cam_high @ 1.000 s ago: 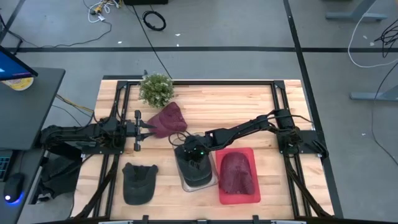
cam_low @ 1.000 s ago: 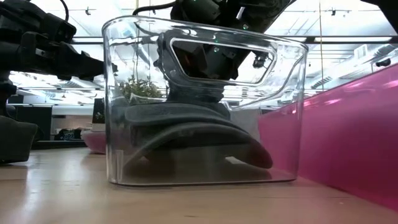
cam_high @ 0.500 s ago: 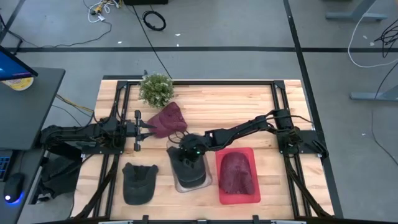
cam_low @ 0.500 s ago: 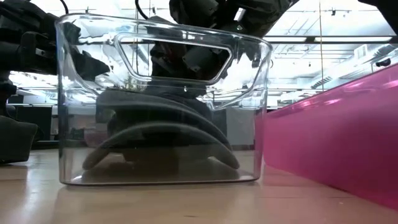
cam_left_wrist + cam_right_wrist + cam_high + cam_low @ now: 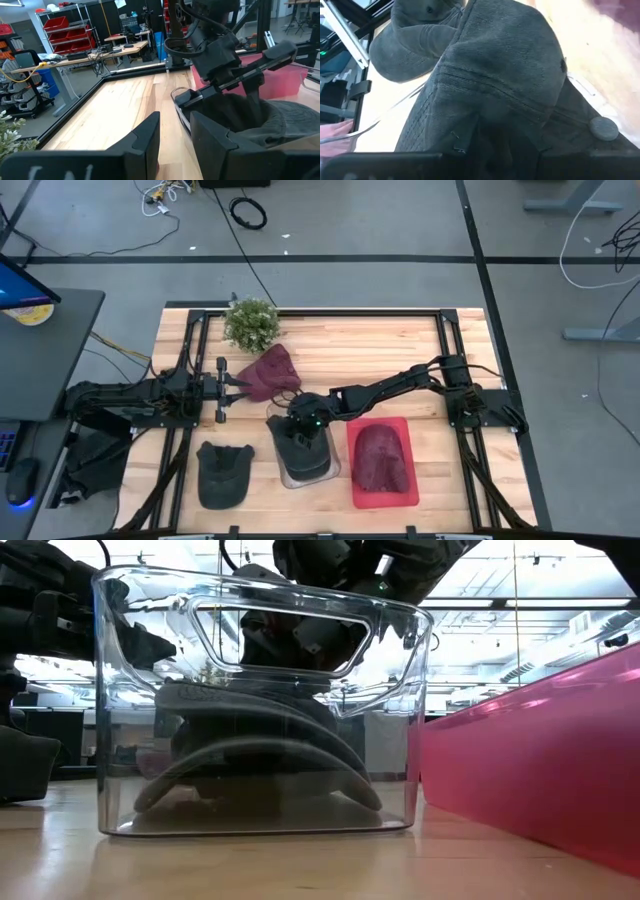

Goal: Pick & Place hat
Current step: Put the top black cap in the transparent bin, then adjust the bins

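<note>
A dark grey hat lies inside a clear plastic bin near the table's middle, its curved brim on the bin's floor. My right gripper reaches down into the bin and is part open at this hat. A second dark hat lies flat on the table to the bin's left. My left gripper waits open beside a maroon hat at the table's left middle; whether it touches that hat, I cannot tell. My right gripper is against the hat's crown with its two fingers apart, coming from above and slanting down into the bin. The hat is not lifted: its brim rests on the bin's floor.
A pink tray holding another maroon hat stands right beside the bin on the right. A small green plant is at the far left. Bare wood lies along the far edge and far right.
The clear bin with the hat in it slid toward the table's left, away from the pink tray, carried along by my right gripper inside it. In the last half second bin and gripper have kept nearly still.
</note>
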